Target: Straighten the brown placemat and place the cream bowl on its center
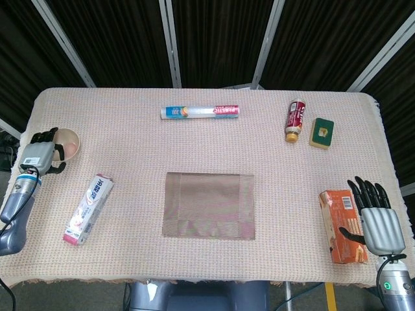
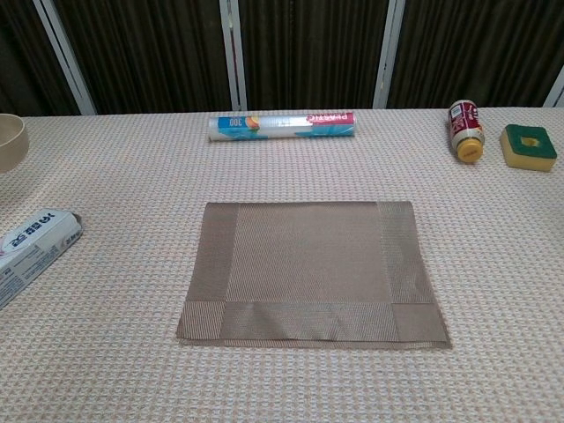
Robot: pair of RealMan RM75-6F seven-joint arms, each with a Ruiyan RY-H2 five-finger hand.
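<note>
The brown placemat [image 1: 209, 205] lies flat near the table's front middle, its edges roughly parallel to the table edge; nothing is on it in the chest view either [image 2: 308, 269]. The cream bowl [image 1: 68, 144] is at the table's far left edge, upright. My left hand [image 1: 39, 154] grips its near rim, fingers curled over it. In the chest view only part of the bowl [image 2: 11, 141] shows at the left border, and the hand is out of frame. My right hand [image 1: 378, 221] hovers at the front right with fingers spread, holding nothing.
A toothpaste box [image 1: 89, 208] lies left of the mat. A wrap roll [image 1: 200, 112] lies at the back. A red bottle [image 1: 296, 119] and a green sponge [image 1: 321, 132] sit at the back right. An orange box [image 1: 342, 225] lies beside my right hand.
</note>
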